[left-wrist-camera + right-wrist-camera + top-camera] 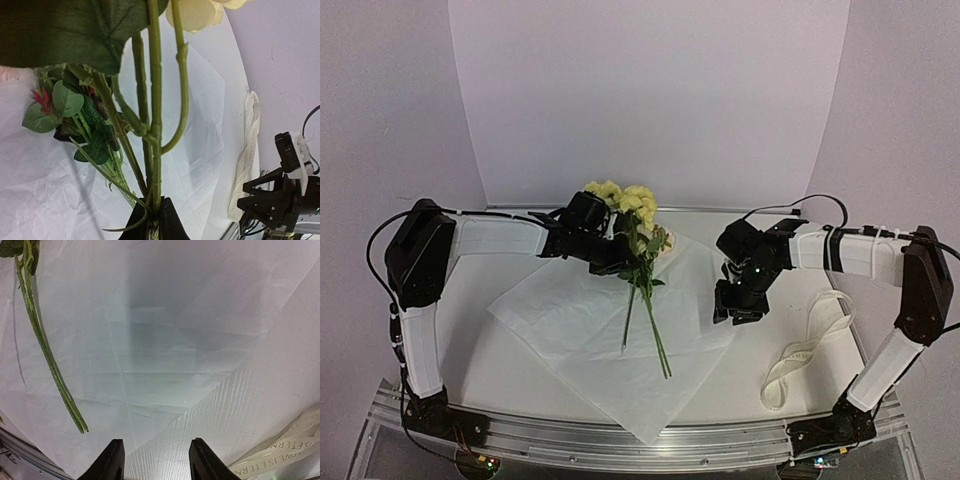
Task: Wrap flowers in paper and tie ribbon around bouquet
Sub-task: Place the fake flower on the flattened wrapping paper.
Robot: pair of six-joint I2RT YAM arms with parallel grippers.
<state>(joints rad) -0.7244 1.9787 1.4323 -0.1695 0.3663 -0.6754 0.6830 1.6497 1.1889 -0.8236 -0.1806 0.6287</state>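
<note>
The flowers [632, 198] are pale yellow blooms with green leaves and long thin stems [155, 100]. My left gripper [623, 260] is shut on the stems just below the leaves, and its black jaws [154, 222] pinch them tight. The stem ends [47, 355] reach down over the white paper [580, 330], which lies flat like a diamond on the table. My right gripper [737, 316] hovers open over the paper's right edge [165, 340], its fingers [155, 462] holding nothing. The cream ribbon [808, 350] lies loose to the right of the paper.
The ribbon [285, 452] carries printed lettering and lies close to the right gripper's right finger. White walls curve round the back of the table. A metal rail [620, 440] runs along the near edge between the arm bases.
</note>
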